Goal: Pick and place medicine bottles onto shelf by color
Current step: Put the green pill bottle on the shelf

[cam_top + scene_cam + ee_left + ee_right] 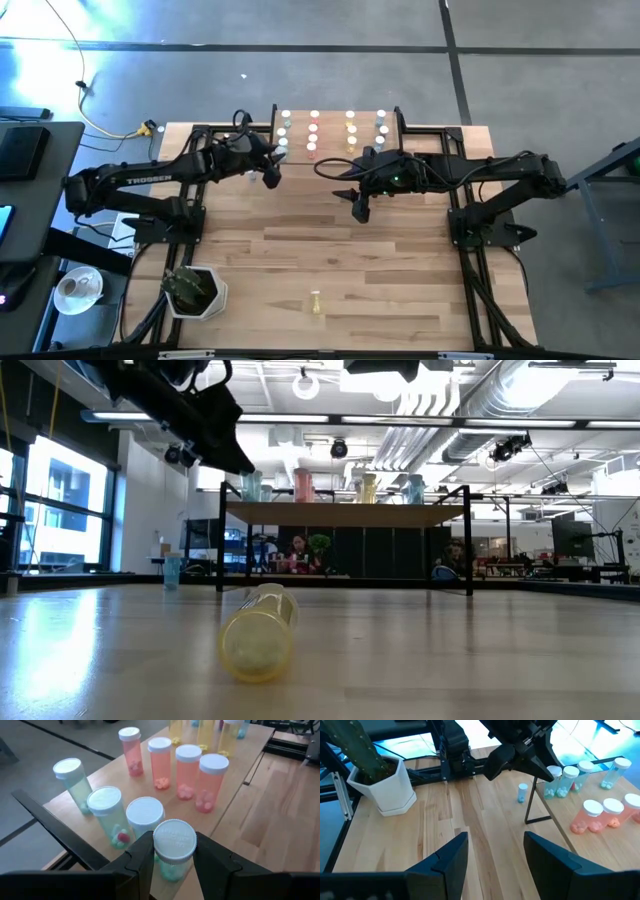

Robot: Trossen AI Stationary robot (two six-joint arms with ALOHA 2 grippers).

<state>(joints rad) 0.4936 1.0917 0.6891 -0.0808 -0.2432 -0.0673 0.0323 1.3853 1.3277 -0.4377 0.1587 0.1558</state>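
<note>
- Closest to low cam: yellow bottle (259,632) lying on its side on the tabletop (340,260), open end toward cam; same one shows near the front edge from above (316,301).
- Left gripper (172,857) clamped on a green bottle (173,851) w/ white cap, fingers (142,857) pressing both sides, bottle upright at the shelf (235,780) corner.
- Just beside it on the shelf: 3 more green bottles (107,815) standing.
- Next group: 4 pink-red bottles (187,772) upright; yellow ones (202,735) past those, blue farthest.
- From above, shelf (332,117) sits at the table's far edge, bottles in 4 columns by colour.
- One blue bottle (522,793) stands alone on the tabletop near a black shelf leg.
- Right gripper (492,857) over mid-table, well apart from the shelf, fingers partly open, holding nothing.
- White hexagonal pot w/ cactus (193,290) at front-left corner.
- People (298,550) visible in the room behind, under shelf level.
</note>
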